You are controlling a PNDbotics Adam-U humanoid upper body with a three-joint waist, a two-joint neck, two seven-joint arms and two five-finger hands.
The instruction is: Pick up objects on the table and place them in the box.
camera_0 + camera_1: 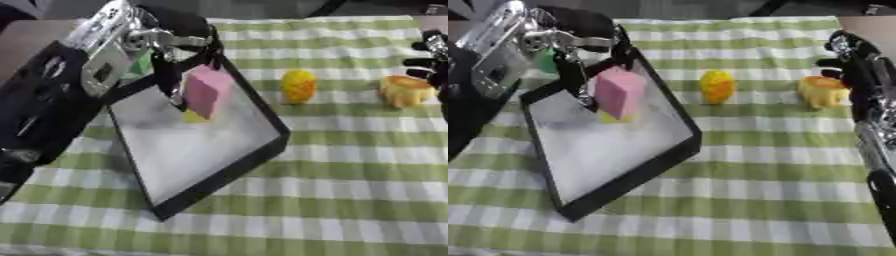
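Checked cloth in green and white [350, 200] covers the counter nearest us, bare of objects along its near edge. Beyond that we see the box [219, 175], a shallow black-walled tray with a pale floor, lying askew with one corner toward us. Over the far part of the box we hold a pink block [207, 91] with our left hand [166, 55]; its dark fingers [171, 82] are curled down along the block's left face, gripping it, and the block hangs above the box floor. Under the block, on the box floor, lies a small yellow thing [194, 117]. Behind the left hand, past the box's far wall, a bit of green [143, 62] shows; we cannot tell what it is. To the right of the box, well apart from it, a yellow rounded object [298, 85] stands on the cloth. Farther right of the box sits an orange and yellow object [822, 90], and our right hand [855, 60] is just beside it on its right; whether its fingers touch it or how they are set we cannot tell.
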